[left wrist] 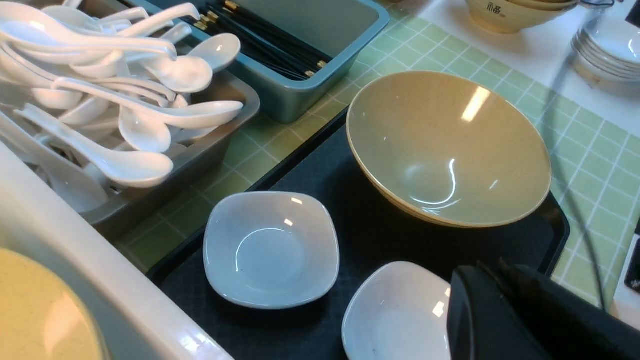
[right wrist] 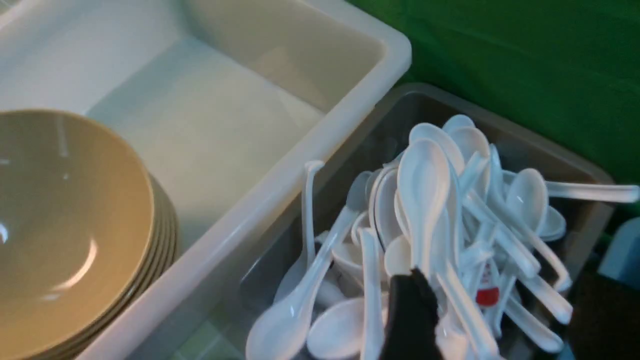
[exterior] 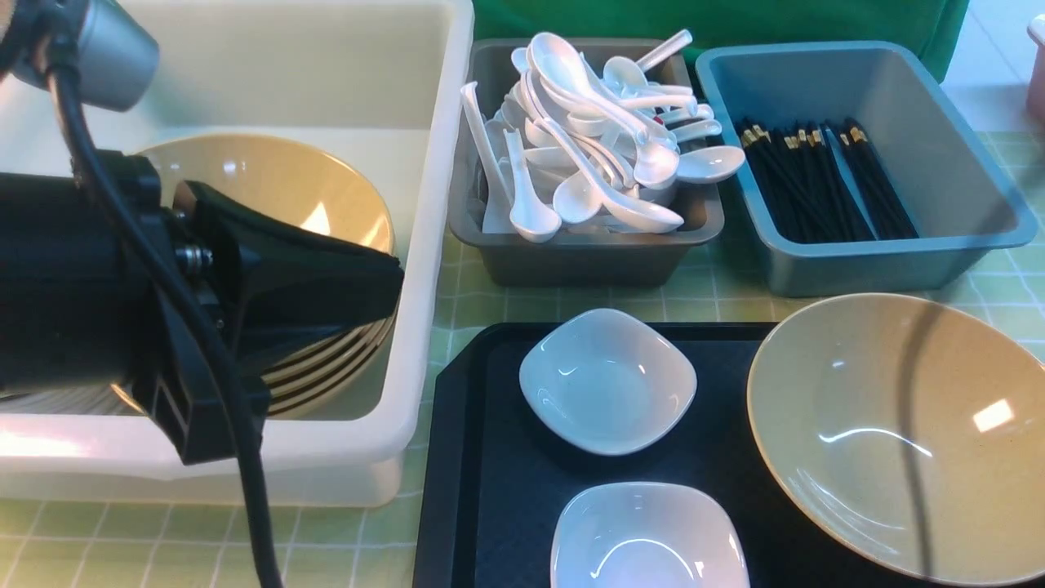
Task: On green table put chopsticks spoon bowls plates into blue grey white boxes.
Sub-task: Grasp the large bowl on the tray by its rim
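Observation:
My left gripper [exterior: 395, 276] is shut and empty, hanging over the stack of tan bowls [exterior: 286, 192] in the white box [exterior: 424, 269]. In its wrist view the left gripper's tip [left wrist: 495, 272] overlaps the edge of a small white dish [left wrist: 395, 315] farther away on the black tray [left wrist: 370, 235]. A second white dish [exterior: 608, 380] and a large tan bowl [exterior: 898, 433] also sit on that tray. The grey box [exterior: 584, 257] is heaped with white spoons [exterior: 596, 131]. Black chopsticks [exterior: 824, 180] lie in the blue box [exterior: 898, 261]. My right gripper [right wrist: 505, 320] stands open above the spoons [right wrist: 425, 190], holding nothing.
A green checked cloth [exterior: 702, 298] covers the table, with a green backdrop [right wrist: 525, 60] behind the boxes. Beyond the cloth's right side stand a stack of white plates [left wrist: 607, 52] and more tan bowls [left wrist: 515, 12]. A cable [exterior: 245, 457] hangs from the left arm.

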Motion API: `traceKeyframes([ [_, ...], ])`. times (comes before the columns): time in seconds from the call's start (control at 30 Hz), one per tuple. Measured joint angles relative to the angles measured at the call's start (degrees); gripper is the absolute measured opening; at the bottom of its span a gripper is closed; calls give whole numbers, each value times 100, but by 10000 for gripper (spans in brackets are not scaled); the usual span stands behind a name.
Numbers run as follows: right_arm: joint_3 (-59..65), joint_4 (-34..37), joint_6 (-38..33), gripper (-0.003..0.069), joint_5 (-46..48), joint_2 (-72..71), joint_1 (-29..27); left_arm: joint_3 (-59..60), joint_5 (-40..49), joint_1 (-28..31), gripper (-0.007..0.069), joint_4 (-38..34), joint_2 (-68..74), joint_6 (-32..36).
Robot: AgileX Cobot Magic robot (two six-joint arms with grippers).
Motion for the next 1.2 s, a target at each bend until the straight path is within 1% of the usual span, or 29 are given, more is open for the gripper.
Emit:
traceKeyframes([
  [0.03, 49, -10, -1, 421, 17, -71, -1, 0, -8, 0, -1, 0, 0, 0],
  [0.1, 695, -132, -116, 421, 259, -1014, -28, 0, -80, 0, -1, -71, 125, -235],
  [0.17, 1020, -161, -143, 421, 387, -1382, -28, 0, -91, 0, -1, -130, 234, -346],
  [0.23, 1984, -168, -183, 407, 546, -2535, -28, 0, -64, 0, -1, -463, 592, -496],
  [0.3, 2505, -161, -202, 392, 539, -2938, -28, -11, 12, 0, -1, -666, 856, -496],
  [0.33, 3186, -136, -231, 354, 505, -3505, -28, -76, 151, 0, -1, -818, 1119, -477],
  [0.37, 3287, -136, -240, 348, 489, -3669, -28, -129, 234, -13, -1, -872, 1213, -475],
  [0.4, 4326, -132, -241, 281, 386, -4390, -28, -366, 481, -101, -1, -910, 1717, -475],
  [0.43, 4630, -129, -241, 244, 339, -4696, -28, -511, 579, -177, -1, -896, 1877, -502],
  [0.47, 5209, -129, -241, 184, 282, -5063, -28, -728, 688, -338, 0, -817, 2207, -628],
  [0.5, 5711, -129, -241, 130, 234, -5460, -28, -976, 748, -517, 0, -681, 2490, -744],
  [0.53, 5926, -136, -193, 94, 218, -5697, -28, -1253, 770, -685, 1, -472, 2721, -927],
  [0.57, 6168, -136, -100, 68, 204, -5858, -28, -1426, 776, -870, 1, -320, 2954, -1071],
  [0.6, 6452, -147, 41, 44, 191, -6152, -28, -1791, 770, -1113, 4, 27, 3310, -1441],
  [0.67, 6708, -147, 205, 29, 185, -6396, -35, -2433, 738, -1600, 29, 709, 3919, -2173],
  [0.7, 6738, -147, 216, 27, 185, -6416, -35, -2498, 739, -1646, 33, 780, 3919, -2245],
  [0.77, 6816, -147, 283, 24, 191, -6619, -35, -3375, 721, -2161, 96, 1652, 4780, -3128],
  [0.83, 6815, -147, 319, 24, 190, -6756, -35, -3972, 768, -2346, 150, 2123, 5324, -3603],
  [0.9, 6815, -147, 319, 24, 218, -6825, -35, -4356, 818, -2417, 191, 2257, 5676, -3806],
  [0.93, 6815, -147, 319, 24, 250, -6889, -35, -4901, 945, -2470, 255, 2348, 6182, -3956],
  [0.97, 6815, -142, 319, 24, 270, -6897, -35, -5071, 1002, -2483, 277, 2348, 6338, -3974],
  [1.0, 6815, -142, 319, 24, 302, -6905, -35, -5440, 1091, -2496, 323, 2327, 6685, -3984],
  [1.1, 6815, -147, 304, 24, 335, -6905, -35, -5971, 1218, -2496, 382, 2218, 7208, -3969],
  [1.2, 6815, -147, 183, 25, 351, -6905, -35, -6429, 1311, -2496, 405, 2071, 7757, -3921],
])
